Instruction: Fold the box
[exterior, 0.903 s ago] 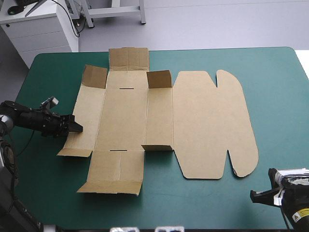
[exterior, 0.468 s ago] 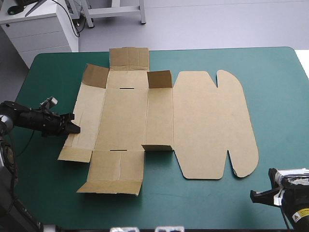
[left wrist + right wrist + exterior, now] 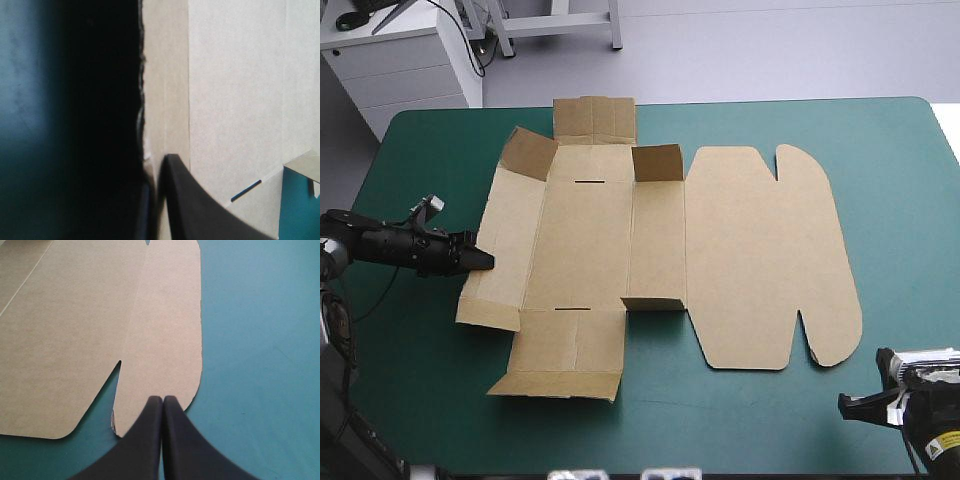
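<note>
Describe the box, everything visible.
The box is one cut sheet of brown board, lying unfolded and mostly flat on the table. Its wide lid panel with two rounded ears is toward the right. The creased base panels, with two narrow slots, are toward the left. Small corner flaps stand partly raised, and the near end flap turns up slightly. The left gripper is shut on its left edge; nothing else touches it.
</note>
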`<action>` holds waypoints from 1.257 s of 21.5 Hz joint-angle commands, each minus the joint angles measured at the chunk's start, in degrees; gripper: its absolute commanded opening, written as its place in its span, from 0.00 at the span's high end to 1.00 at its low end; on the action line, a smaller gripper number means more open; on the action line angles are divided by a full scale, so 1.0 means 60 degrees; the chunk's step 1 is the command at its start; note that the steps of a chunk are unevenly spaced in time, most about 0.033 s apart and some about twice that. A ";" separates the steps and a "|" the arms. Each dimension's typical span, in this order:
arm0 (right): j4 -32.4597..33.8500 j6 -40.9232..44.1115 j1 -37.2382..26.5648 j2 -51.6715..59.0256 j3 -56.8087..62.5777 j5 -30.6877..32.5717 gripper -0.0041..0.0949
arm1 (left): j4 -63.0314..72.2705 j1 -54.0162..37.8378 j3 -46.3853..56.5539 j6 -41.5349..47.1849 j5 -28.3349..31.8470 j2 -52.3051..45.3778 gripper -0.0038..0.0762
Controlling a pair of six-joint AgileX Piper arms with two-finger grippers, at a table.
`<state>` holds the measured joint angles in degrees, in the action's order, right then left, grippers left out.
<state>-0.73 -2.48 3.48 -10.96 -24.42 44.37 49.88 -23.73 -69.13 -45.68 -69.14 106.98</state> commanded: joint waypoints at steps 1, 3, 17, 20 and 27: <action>0.0050 -0.0065 -0.0077 -0.0126 -0.0258 -0.0726 0.98 | 0.0463 0.0066 -0.0170 -0.0042 -0.0839 -0.0385 0.64; 0.0050 -0.0065 -0.0077 -0.0126 -0.0258 -0.0726 0.98 | 0.0463 0.0066 -0.0170 -0.0042 -0.0839 -0.0385 0.40; 0.0050 -0.0065 -0.0077 -0.0126 -0.0258 -0.0726 0.98 | -0.0579 -0.2220 -0.1551 0.1197 -0.0843 -0.1256 0.27; 0.0050 -0.0065 -0.0077 -0.0126 -0.0258 -0.0726 0.98 | -0.0620 -0.2206 -0.1551 0.1197 -0.0843 -0.1299 0.27; 0.0050 -0.0065 -0.0077 -0.0126 -0.0258 -0.0726 0.98 | -0.1201 -0.1676 -0.1527 0.1174 -0.0843 -0.1299 0.27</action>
<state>-0.73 -2.48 3.48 -10.96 -24.42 44.37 41.43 -35.46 -76.85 -38.79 -69.02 102.04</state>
